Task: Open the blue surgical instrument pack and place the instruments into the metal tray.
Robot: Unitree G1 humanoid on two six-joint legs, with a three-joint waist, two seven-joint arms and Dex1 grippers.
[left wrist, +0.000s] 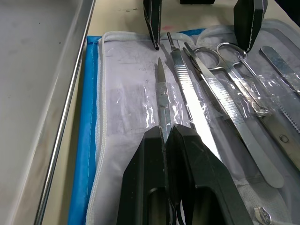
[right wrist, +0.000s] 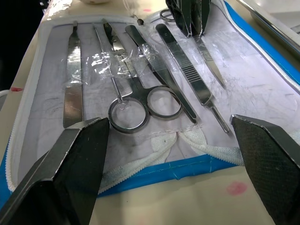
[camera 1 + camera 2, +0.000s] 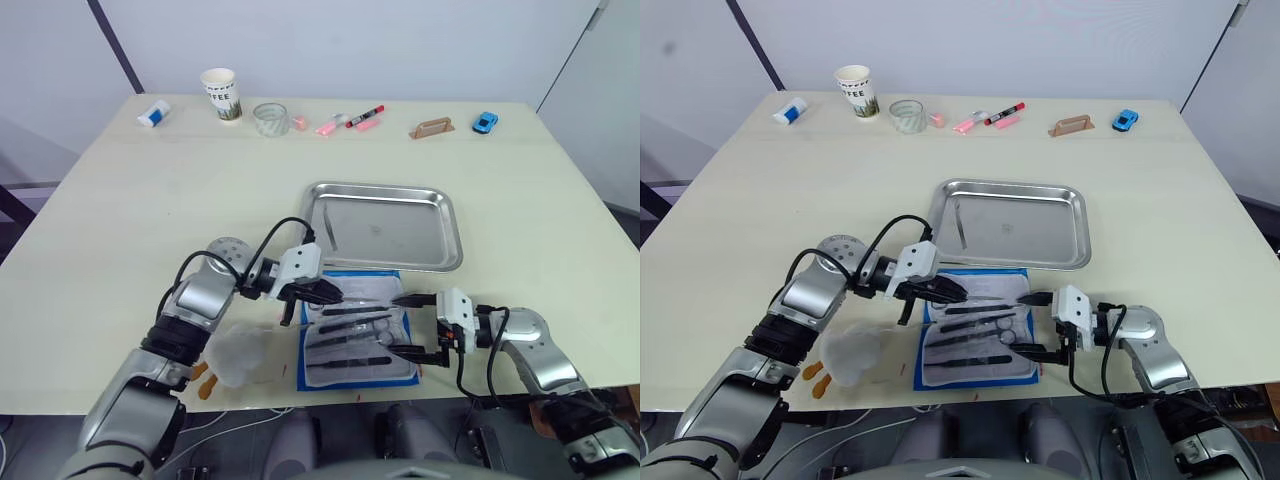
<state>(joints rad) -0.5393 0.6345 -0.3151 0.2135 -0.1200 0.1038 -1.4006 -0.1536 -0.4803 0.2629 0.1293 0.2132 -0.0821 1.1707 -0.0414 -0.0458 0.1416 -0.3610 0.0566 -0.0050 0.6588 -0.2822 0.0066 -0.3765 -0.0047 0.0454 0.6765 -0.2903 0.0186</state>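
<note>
The pack (image 3: 358,330) is laid open flat on the table (image 3: 120,220), near the front edge, just in front of the tray (image 3: 380,225); its lid side is folded out, so the whitish clear lining is exposed w/ a blue border round it. This was presumably done so the tools can be reached from above by both arms.

The instruments (image 2: 140,84) are lined up side by side under clear plastic strips: flat handles, tweezers w/ ribbed grips, and scissors w/ two ring handles. They look thin, shiny and slippery, so a pinch across the narrow width is probably needed.

The left gripper (image 3: 318,292) is set over the pack's far-left part, and its fingers (image 1: 154,178) are closed on one slim pointed tool (image 1: 162,101), seen in the left wrist view w/ the blade sticking out ahead of the tips. Judged as the pick-up step for the first-or-next item. The tool seems not yet lifted clear of the lining.

The right gripper (image 3: 420,325) is held at the pack's right edge w/ fingers spread wide, nothing between them; prob. waiting, or ready to steady the pack.

One thin item (image 3: 331,230) is seen lying in the tray's left part; the rest of the tray is bare metal.
</note>
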